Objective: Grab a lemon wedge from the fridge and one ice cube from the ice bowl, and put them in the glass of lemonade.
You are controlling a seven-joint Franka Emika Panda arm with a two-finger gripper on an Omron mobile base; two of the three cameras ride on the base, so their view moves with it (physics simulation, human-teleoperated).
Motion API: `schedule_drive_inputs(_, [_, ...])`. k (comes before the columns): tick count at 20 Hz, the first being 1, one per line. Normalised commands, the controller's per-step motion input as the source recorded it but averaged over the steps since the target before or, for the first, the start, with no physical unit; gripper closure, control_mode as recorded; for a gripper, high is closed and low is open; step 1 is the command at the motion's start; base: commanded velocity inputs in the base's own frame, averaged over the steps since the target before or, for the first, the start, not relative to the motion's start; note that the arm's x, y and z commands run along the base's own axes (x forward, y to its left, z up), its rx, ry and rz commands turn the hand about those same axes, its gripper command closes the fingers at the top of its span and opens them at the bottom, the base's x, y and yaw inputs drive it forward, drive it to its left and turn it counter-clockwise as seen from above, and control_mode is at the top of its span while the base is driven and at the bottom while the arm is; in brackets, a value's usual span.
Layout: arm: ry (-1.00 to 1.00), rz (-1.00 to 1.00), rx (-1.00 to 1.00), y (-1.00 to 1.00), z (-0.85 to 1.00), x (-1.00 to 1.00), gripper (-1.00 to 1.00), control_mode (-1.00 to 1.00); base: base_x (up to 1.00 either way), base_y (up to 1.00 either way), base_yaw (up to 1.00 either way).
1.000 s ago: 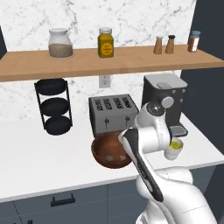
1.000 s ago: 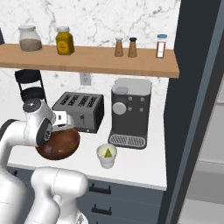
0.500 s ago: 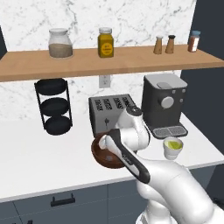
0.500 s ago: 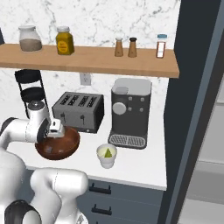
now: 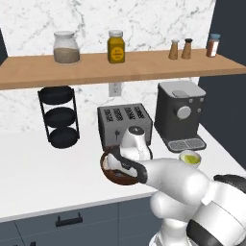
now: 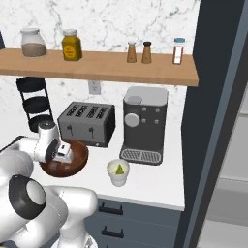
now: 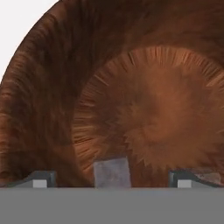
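The ice bowl [image 5: 114, 176] is a wide reddish-brown wooden bowl in front of the toaster; it is also in the right base view [image 6: 77, 162]. My gripper [image 7: 112, 180] hangs low inside it, open, fingertips [image 7: 41, 179] wide apart. A small pale grey ice cube [image 7: 112, 171] lies on the bowl's floor between them, touching neither. The hand [image 6: 62, 154] sits over the bowl's left half. The glass of lemonade [image 6: 118, 172] stands to the bowl's right, with a small yellow-green lemon wedge [image 6: 117, 168] in its liquid. The fridge [image 6: 215, 121] rises at the counter's right end.
A four-slot toaster [image 5: 125, 124] stands right behind the bowl and a dark coffee machine [image 5: 180, 114] behind the glass. A black tiered rack [image 5: 59, 117] is at the back left. A wooden shelf [image 5: 120, 67] with jars and shakers hangs overhead. The counter's front edge is close.
The arm has swung left from beside the glass to over the bowl and lowered the hand into it. The jaws have stayed open.
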Motion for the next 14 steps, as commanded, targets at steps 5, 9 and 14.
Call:
schedule_drive_inputs(5, [0.12,-0.20,0.01,0.00,-0.47,0.13,-1.00,-1.00,0.00,0.00,0.00])
schedule_drive_inputs(9, [0.02,-0.17,0.02,0.00,-0.36,0.04,-1.00,-1.00,0.00,0.00,0.00])
schedule_drive_inputs(14, [-0.01,-0.05,0.00,0.01,-0.26,0.11,-1.00,-1.00,0.00,0.00,0.00])
